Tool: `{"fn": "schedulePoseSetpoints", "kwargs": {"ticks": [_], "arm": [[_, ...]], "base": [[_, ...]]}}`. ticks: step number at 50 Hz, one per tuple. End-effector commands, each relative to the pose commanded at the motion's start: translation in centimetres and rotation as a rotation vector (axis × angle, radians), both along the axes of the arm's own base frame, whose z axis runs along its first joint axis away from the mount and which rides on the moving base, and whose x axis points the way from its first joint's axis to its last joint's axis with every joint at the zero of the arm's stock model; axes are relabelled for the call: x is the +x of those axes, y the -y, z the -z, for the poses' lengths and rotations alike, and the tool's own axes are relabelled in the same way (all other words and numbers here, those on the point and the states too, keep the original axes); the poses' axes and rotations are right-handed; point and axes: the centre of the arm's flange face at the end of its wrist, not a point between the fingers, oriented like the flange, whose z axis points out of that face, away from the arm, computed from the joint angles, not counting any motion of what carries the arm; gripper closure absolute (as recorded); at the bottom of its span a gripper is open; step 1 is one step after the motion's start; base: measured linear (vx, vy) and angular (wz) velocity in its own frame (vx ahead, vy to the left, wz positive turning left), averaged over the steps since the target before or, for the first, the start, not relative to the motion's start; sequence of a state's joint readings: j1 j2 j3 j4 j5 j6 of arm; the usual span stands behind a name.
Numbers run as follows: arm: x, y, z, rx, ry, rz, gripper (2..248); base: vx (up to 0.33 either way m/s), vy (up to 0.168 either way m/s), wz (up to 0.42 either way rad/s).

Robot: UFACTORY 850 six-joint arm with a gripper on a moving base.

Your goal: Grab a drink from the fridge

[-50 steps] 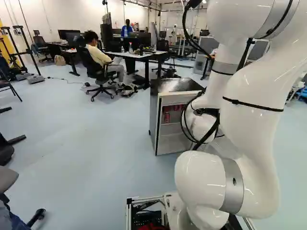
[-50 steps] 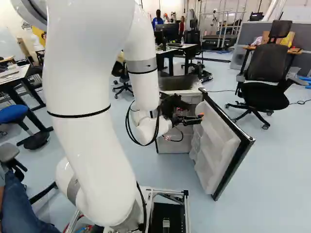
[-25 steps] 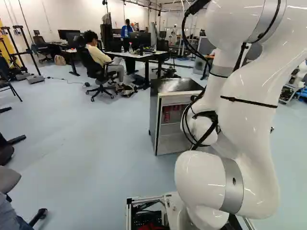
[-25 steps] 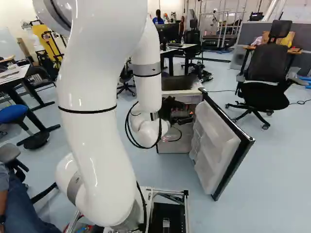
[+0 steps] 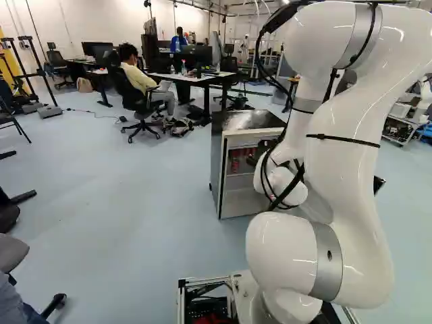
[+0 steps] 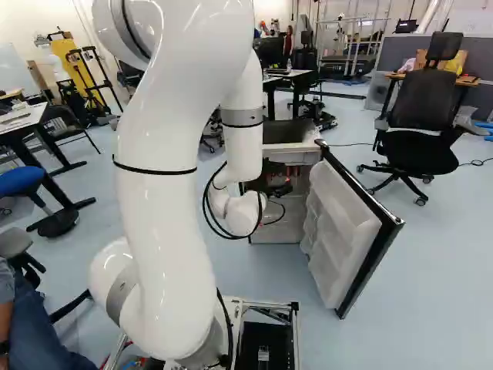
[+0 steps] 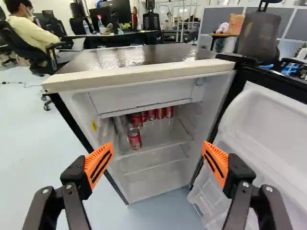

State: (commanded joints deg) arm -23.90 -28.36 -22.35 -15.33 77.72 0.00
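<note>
Wrist view: black two-finger, orange-padded gripper [image 7: 158, 151] open, outside black/white boxy fridge [image 7: 144, 75] — off-centre approach cd clip its white plastic-lined door [image 7: 273, 132] or tip red metal can [image 7: 135, 139] inside.

Pale blue floor [image 5: 135, 223] spreads around me towards white walls [image 5: 121, 20]. In my right base view, a black chair [image 6: 422, 112] stands before a grey partition [image 6: 390, 52]; at the left, a blue stool [image 6: 21, 179] sits near a desk [image 6: 23, 123].
</note>
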Motion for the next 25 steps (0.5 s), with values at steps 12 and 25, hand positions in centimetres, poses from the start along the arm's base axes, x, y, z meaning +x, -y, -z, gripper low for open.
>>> {"fn": "schedulePoseSetpoints", "kwargs": {"ticks": [12,25], "arm": [[1.8,0.5,1.6,0.01,-0.006,-0.057,3],[4.2,1.5,3.5,0.011,-0.008,-0.058,3]], "base": [[0.0,0.0,0.0],[0.0,0.0,0.0]]}}
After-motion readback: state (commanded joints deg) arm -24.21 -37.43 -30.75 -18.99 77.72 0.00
